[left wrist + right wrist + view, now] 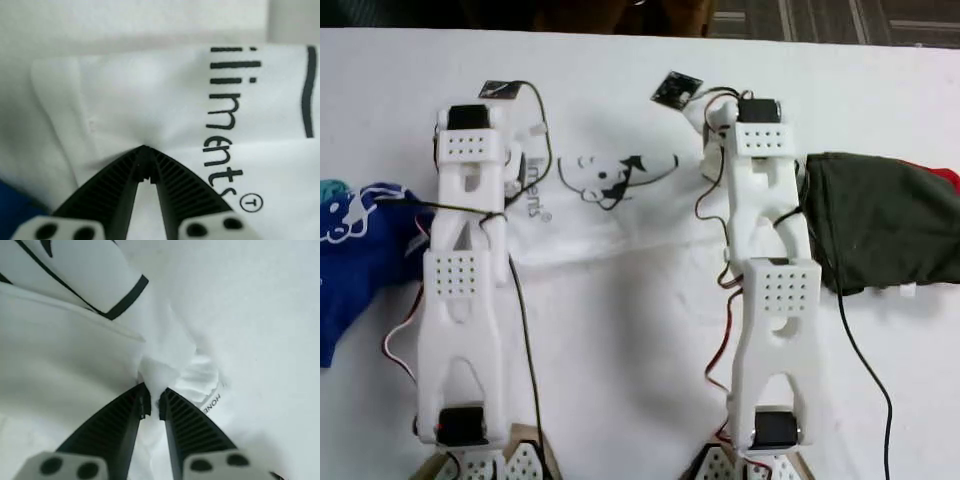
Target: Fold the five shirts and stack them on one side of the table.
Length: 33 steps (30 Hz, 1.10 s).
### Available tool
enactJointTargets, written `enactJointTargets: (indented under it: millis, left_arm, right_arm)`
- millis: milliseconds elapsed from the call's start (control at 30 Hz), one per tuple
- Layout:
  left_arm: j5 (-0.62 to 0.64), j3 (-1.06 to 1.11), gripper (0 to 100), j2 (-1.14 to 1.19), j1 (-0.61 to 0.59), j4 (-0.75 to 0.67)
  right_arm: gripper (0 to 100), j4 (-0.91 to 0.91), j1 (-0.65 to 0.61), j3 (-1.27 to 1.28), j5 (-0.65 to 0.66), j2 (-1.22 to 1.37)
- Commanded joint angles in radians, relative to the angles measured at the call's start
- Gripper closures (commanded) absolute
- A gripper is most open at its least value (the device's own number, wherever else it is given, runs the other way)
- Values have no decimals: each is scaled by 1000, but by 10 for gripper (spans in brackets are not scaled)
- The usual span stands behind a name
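The white shirt [610, 215] lies spread toward 12 o'clock on the worktop [620, 380]. Both the left gripper [144, 149] and right gripper [152, 392] pinch a fold of it. Light, limp cloth likely sags; edges and corners suit gripping best.

Overhead view down; wrist cameras close on shared white shirt [620, 228]

White, with a black cartoon outline and black lettering, is being displayed by the white T-shirt [610, 215]. Royal blue with a white and teal print is being shown by the blue shirt [360, 250]. Dark olive is being shown by the olive shirt [890, 225], with a red garment [945, 177] edging it. Ribbed black is being presented by the left gripper [144, 155] and the right gripper [153, 397]. Plain white is being shown by the table [620, 380].
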Motion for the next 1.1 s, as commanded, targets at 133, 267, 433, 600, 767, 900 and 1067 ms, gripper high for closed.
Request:
enactJointTargets:
  millis: [133,267,433,600,767,900,1067]
  left_arm:
    - [-3,-13,970,3,3,-6]
    - [-2,-13,969,3,3,-6]
    - [-2,-13,967,3,3,-6]
    - [-11,-15,869,2,3,17]
    - [-6,-41,791,-2,-6,49]
    - [-2,18,782,-132,-12,51]
    - [97,329,781,-397,-48,49]
  right_arm:
    - [981,114,2,-49,-5,-19]
    - [981,163,-2,-89,-5,-47]
    - [954,174,-7,-160,-5,-62]
    - [834,209,-8,-175,-6,-59]
    - [826,216,-1,-175,-6,-65]
    - [826,278,16,-229,-6,-77]
    - [826,311,51,-290,-6,-110]
